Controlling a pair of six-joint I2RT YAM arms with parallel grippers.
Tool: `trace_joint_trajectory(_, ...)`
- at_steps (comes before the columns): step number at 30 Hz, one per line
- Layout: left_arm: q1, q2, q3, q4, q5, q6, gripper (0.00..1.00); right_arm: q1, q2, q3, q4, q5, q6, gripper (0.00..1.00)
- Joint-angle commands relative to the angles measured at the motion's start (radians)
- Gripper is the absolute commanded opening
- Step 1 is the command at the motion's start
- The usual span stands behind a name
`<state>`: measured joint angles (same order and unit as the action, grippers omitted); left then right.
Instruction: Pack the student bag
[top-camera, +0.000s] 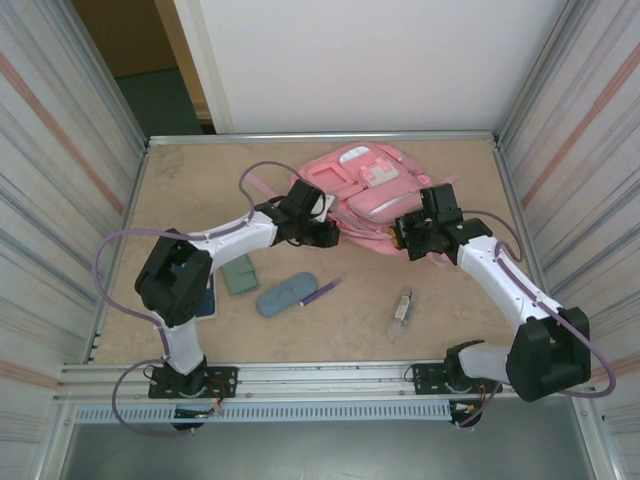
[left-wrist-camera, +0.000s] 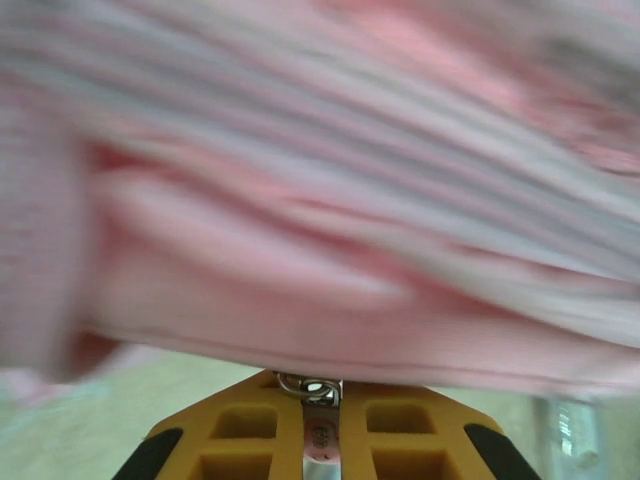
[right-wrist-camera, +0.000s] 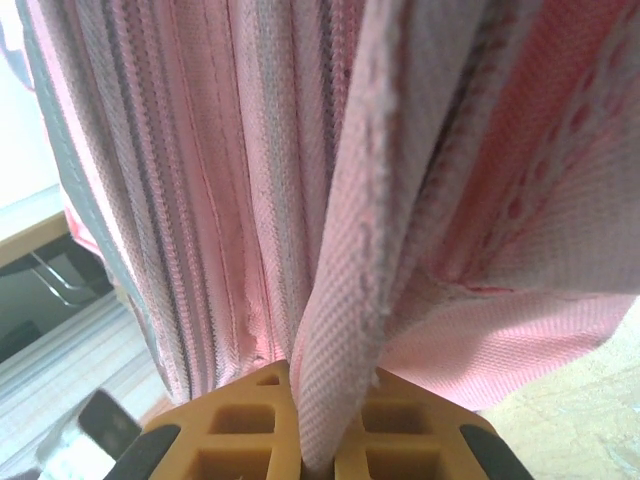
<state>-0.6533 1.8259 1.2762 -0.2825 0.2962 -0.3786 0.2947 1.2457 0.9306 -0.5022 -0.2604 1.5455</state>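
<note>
Far centre from above: one student bag (top-camera: 365, 185), pink with paler pockets; nearer, one green case (top-camera: 239, 274), one blue-grey pouch (top-camera: 286, 294), one purple pen (top-camera: 321, 291). My left pincer (top-camera: 322, 228) and right pincer (top-camera: 405, 240) meet its near edge. Left wrist: blurry pink, I'm clamped on its zipper tab (left-wrist-camera: 318, 432). Right wrist: clamped on a pink fabric fold.

The large pink fabric backpack (top-camera: 370, 185) is marked with paler pink and white front pockets and is woven, close up, in pink and grey stripes, while a small oval fabric pouch (top-camera: 286, 294) is coloured blue-grey, a flat wallet-like case (top-camera: 239, 274) dull green, a slim pen (top-camera: 320, 292) purple, and the tabletop (top-camera: 200, 180) mottled beige.
</note>
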Motion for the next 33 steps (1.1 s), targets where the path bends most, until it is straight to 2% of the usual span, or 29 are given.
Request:
trace_joint_trajectory(1,0.063,0.003,0.001,-0.055,-0.140,0.012,0.00,0.002,-0.051,0.055,-0.031,0.013,-0.063,0.00)
trace_joint_trajectory(6,0.134,0.067,0.093,-0.199,-0.246,-0.141,0.00,0.043,-0.040,0.078,-0.085,0.109,-0.138,0.00)
trace_joint_trajectory(10,0.139,0.079,0.118,-0.179,-0.185,-0.144,0.00,0.066,-0.016,0.067,-0.081,0.121,-0.141,0.03)
trace_joint_trajectory(11,0.138,0.075,0.114,-0.170,-0.163,-0.140,0.04,0.073,-0.009,0.066,-0.080,0.132,-0.142,0.04)
trace_joint_trajectory(14,0.138,0.035,0.083,-0.154,-0.139,-0.151,0.24,0.100,0.030,0.063,-0.057,0.211,-0.180,0.09)
trace_joint_trajectory(17,0.139,-0.044,0.023,-0.123,-0.070,-0.149,0.36,0.112,0.092,0.052,-0.041,0.281,-0.215,0.09)
trace_joint_trajectory(21,0.138,-0.170,-0.061,-0.131,0.018,-0.158,0.41,0.144,0.172,0.028,0.033,0.264,-0.210,0.13)
trace_joint_trajectory(25,0.139,-0.317,-0.158,-0.172,0.035,-0.175,0.42,0.200,0.265,0.034,0.073,0.266,-0.168,0.23)
trace_joint_trajectory(27,0.136,-0.393,-0.196,-0.205,0.033,-0.177,0.42,0.229,0.303,0.051,0.091,0.263,-0.165,0.34)
trace_joint_trajectory(29,0.132,-0.477,-0.236,-0.256,0.015,-0.185,0.42,0.268,0.327,0.105,0.073,0.326,-0.270,0.43)
trace_joint_trajectory(33,0.132,-0.624,-0.319,-0.305,0.026,-0.181,0.54,0.287,0.335,0.238,-0.117,0.343,-0.484,0.49)
